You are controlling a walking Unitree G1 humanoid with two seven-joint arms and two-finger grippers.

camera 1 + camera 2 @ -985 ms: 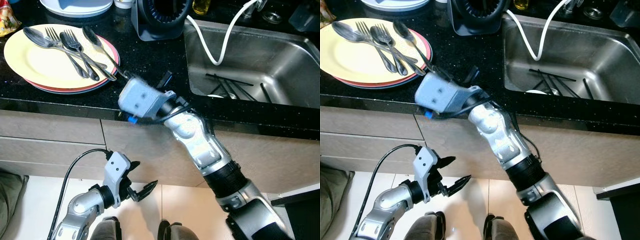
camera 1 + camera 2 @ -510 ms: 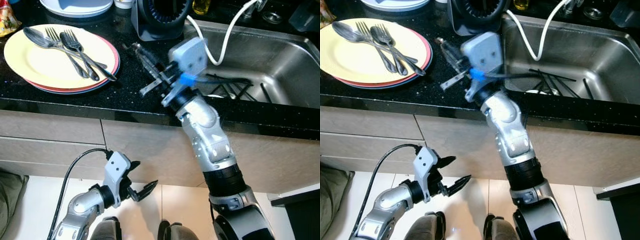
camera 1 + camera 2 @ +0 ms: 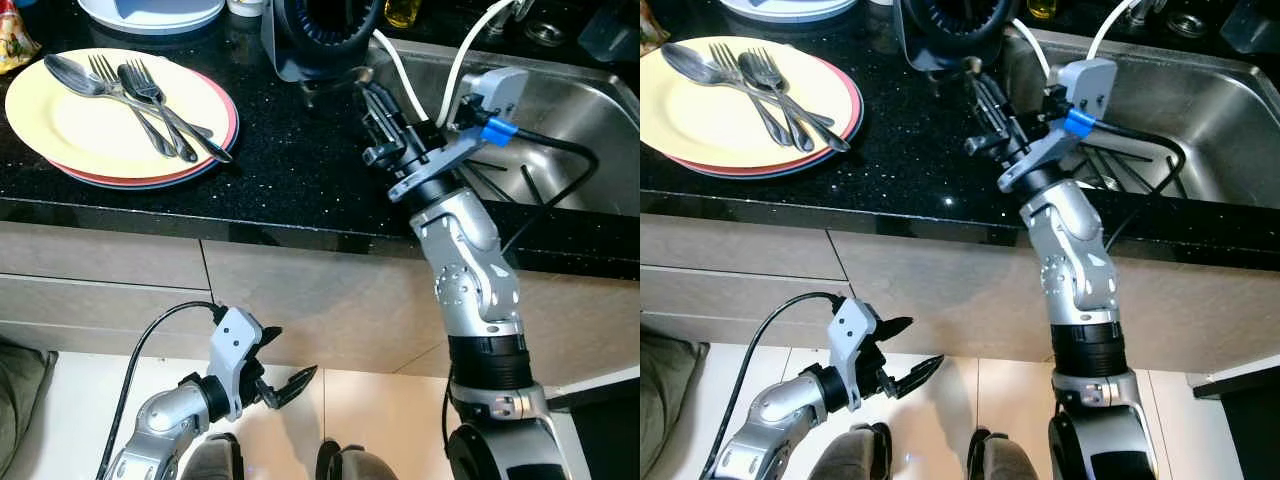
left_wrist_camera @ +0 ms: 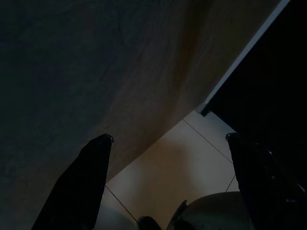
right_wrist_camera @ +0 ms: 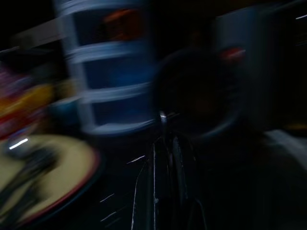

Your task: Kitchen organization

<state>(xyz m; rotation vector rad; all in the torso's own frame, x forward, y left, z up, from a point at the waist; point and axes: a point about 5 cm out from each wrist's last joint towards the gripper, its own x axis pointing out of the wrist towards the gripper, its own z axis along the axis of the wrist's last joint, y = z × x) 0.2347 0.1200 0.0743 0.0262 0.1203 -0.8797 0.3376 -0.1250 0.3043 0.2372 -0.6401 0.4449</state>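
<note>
One black stone countertop carries everything, with a steel sink let into its right end. A dark round appliance stands at the back edge beside the sink.

Near the counter's left end a yellow plate sits on a red-rimmed plate. A spoon and forks lie crossed on it.

The right gripper is over the counter close to the sink's left rim, pointing toward the appliance. Its fingers are pressed together on a slim metal spoon, whose bright end projects past the tips.

The left gripper hangs idle well above the floor in front of the cabinet, fingers spread, holding nothing.

Handling estimate: the utensil is light, rigid and not fragile, but polished steel is slippery and may pivot in a two-finger pinch. A grip across the flat of the handle, near mid-length, should be steadiest.

Uncertain:
- The right wrist view is dark and motion-blurred, showing a glint between the fingers.
- Thin dark sticks on the sink floor are partly covered by the arm.
- The sink's right side is cut off.
</note>
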